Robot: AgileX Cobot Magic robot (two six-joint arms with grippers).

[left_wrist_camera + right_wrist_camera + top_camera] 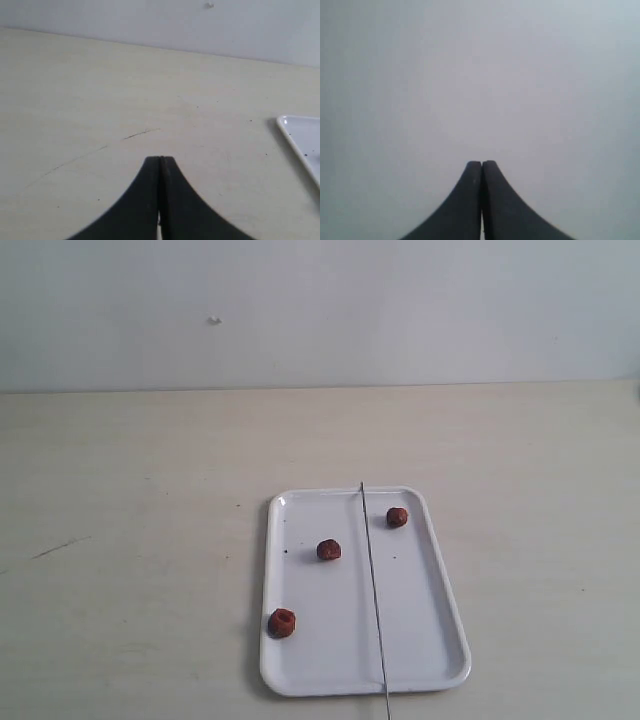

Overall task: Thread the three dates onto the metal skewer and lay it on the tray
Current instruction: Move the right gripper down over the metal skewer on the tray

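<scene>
The white tray (pixel 440 640) lies on the table in the exterior view. Three dates rest loose on it: one at the far right (pixel 397 517), one in the middle (pixel 328 550), one at the near left (pixel 282 622). The thin metal skewer (pixel 372 585) lies lengthwise across the tray, right of the middle date, its near end past the tray's front rim. Neither arm shows in the exterior view. My left gripper (pixel 160 159) is shut and empty above bare table, with a tray corner (pixel 300 135) off to one side. My right gripper (pixel 481 163) is shut and empty, facing a plain grey surface.
The pale wooden table (pixel 130 540) spreads around the tray, and a light grey wall (pixel 320 310) stands behind it. A thin dark scratch (pixel 58 547) marks the table's left part; the scratch (pixel 142 132) also shows in the left wrist view.
</scene>
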